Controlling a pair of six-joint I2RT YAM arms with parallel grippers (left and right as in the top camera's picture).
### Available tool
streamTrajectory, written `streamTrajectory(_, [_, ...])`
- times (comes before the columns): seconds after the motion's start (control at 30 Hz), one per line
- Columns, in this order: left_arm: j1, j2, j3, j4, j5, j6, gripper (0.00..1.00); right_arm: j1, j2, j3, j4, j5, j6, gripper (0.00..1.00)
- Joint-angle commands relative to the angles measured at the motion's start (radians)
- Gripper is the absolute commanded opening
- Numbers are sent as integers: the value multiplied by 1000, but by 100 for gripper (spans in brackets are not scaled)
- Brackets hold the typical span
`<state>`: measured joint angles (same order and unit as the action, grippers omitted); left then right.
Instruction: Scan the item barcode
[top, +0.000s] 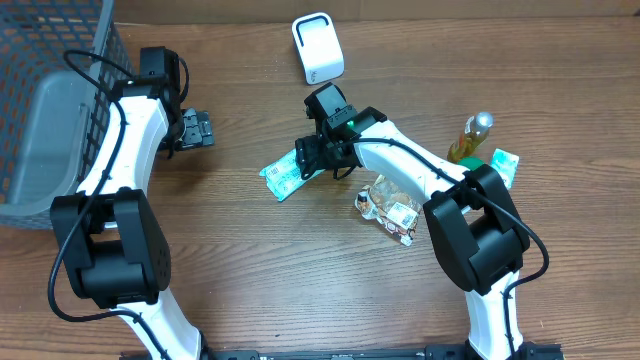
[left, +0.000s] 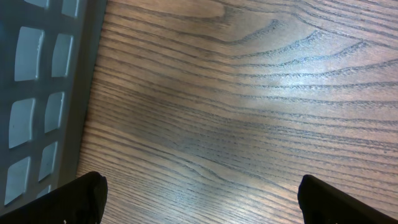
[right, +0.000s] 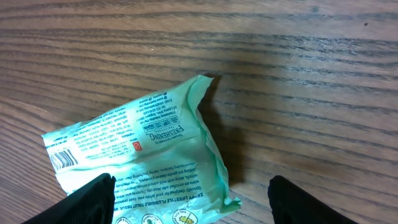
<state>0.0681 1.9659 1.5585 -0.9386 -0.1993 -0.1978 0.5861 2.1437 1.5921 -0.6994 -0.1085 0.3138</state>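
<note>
"Green packet (top: 284, 174) lies mid-table, barcode up; my right gripper (top: 305, 153) hangs low over it, spread wide."
"Left gripper (top: 197, 129)?"
"Far left beside the basket (top: 40, 120), jaws wide."

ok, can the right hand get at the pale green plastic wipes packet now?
Probably yes: the right hand hangs open just above the pale green plastic packet, with nothing lying between them.

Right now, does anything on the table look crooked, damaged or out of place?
Only a small thing: the green packet lies slanted and wrinkled on the table, its barcode facing up. Nothing looks spilled or broken.
</note>
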Motion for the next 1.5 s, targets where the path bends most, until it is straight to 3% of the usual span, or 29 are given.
streamTrajectory(0.0, [10,3,15,2,-13,18,100,3,-32,-3,1,-55,-8,79])
streamTrajectory(0.43, [10,3,15,2,-13,18,100,4,-32,-3,-16,-233,-6,79])
streamTrajectory(0.67, [10,3,15,2,-13,18,100,10,-32,-3,-99,-229,-1,76])
streamTrajectory(0.9, [10,3,15,2,-13,18,100,7,-32,-3,-82,-90,-1,73])
streamTrajectory(0.93, [10,3,15,2,-13,18,99,7,-32,-3,-79,-84,-1,77])
streamTrajectory(0.97, [10,3,15,2,-13,18,100,7,-32,-3,-73,-76,-1,96])
streamTrajectory(1.0, [10,3,15,2,-13,18,100,7,-32,-3,-63,-63,-1,100])
streamTrajectory(1.2, [10,3,15,2,-13,18,100,7,-32,-3,-10,-60,30,100])
streamTrajectory(1.47, [10,3,15,2,-13,18,100,-13,-32,-5,-10,-34,80,77])
